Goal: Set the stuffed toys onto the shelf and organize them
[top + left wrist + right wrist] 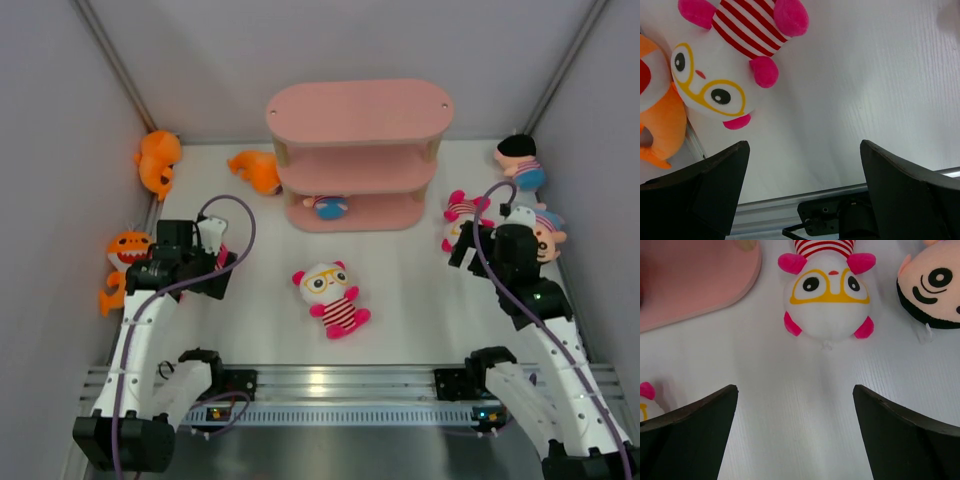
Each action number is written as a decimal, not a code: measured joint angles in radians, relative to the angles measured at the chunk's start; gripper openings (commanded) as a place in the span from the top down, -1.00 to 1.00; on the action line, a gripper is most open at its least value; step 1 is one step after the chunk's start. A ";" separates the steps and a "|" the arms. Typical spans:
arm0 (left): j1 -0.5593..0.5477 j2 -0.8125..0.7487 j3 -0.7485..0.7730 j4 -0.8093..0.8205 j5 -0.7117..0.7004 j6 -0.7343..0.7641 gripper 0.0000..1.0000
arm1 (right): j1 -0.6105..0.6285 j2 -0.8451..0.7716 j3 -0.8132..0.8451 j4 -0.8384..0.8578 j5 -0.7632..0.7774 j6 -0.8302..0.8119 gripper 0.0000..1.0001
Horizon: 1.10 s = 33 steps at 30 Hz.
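The pink shelf [360, 110] stands at the back middle, with a blue doll [328, 206] on its bottom board. A glasses toy [333, 295] lies mid-table. My left gripper [215, 270] is open and empty; in its wrist view [802, 150] a glasses toy [722, 75] lies ahead, touching an orange shark [660, 110]. My right gripper [470, 245] is open and empty; its wrist view [795, 390] shows another glasses toy [827, 297] just ahead and a doll's face [932, 287] to its right.
Two more orange sharks [257, 170] lie at the back left [158, 160] and beside the shelf. A second doll [520, 160] sits at the back right. Grey walls close in both sides. A metal rail [340, 380] runs along the near edge.
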 measured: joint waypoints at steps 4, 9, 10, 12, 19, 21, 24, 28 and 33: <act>0.000 -0.011 0.000 0.000 0.000 0.000 -0.96 | 0.000 -0.037 0.010 -0.005 0.005 -0.007 -0.99; 0.000 -0.031 0.000 0.000 0.008 0.003 -0.96 | -0.002 -0.083 0.034 -0.014 -0.086 -0.044 -0.98; 0.000 -0.034 0.000 0.000 0.008 0.004 -0.96 | -0.002 -0.090 0.045 -0.010 -0.131 -0.059 -0.94; 0.000 -0.037 -0.001 0.000 0.009 0.005 -0.96 | -0.002 -0.100 0.064 0.010 -0.259 -0.085 -0.82; 0.000 -0.035 -0.031 0.003 0.003 0.005 -0.96 | 0.278 -0.034 0.068 0.246 -0.427 -0.219 -0.75; 0.000 -0.035 -0.040 0.003 0.002 0.005 -0.96 | 0.476 0.032 0.067 0.275 -0.383 -0.332 -0.71; 0.003 -0.036 -0.058 0.005 -0.010 0.005 -0.96 | 0.681 0.135 0.058 0.280 -0.393 -0.538 -0.71; 0.006 -0.039 -0.085 0.009 -0.032 0.005 -0.96 | 0.851 0.224 -0.013 0.286 -0.400 -0.749 -0.68; 0.006 -0.042 -0.092 0.015 -0.045 0.008 -0.96 | 0.964 0.383 -0.059 0.295 -0.331 -0.907 -0.64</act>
